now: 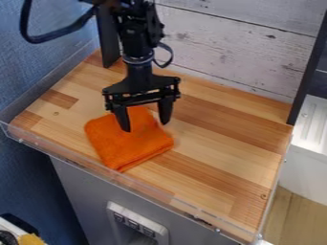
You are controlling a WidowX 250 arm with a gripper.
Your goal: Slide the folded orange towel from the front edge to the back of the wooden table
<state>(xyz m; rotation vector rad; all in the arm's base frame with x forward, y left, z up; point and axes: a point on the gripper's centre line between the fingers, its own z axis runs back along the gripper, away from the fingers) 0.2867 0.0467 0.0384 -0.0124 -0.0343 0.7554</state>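
Cloth [131, 146] lies folded near the counter's [217, 143] front edge, left of centre, seemingly ungripped and yet to be lifted, with the claw [146, 127] spread over its back part.

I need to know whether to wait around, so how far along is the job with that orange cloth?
The orange cloth already looks folded, with layers showing at its edge. In hand: the end effector is at the cloth, fingers apart, gripping nothing. Left, I'd judge: any grip or lift, since the cloth lies on the wooden surface.
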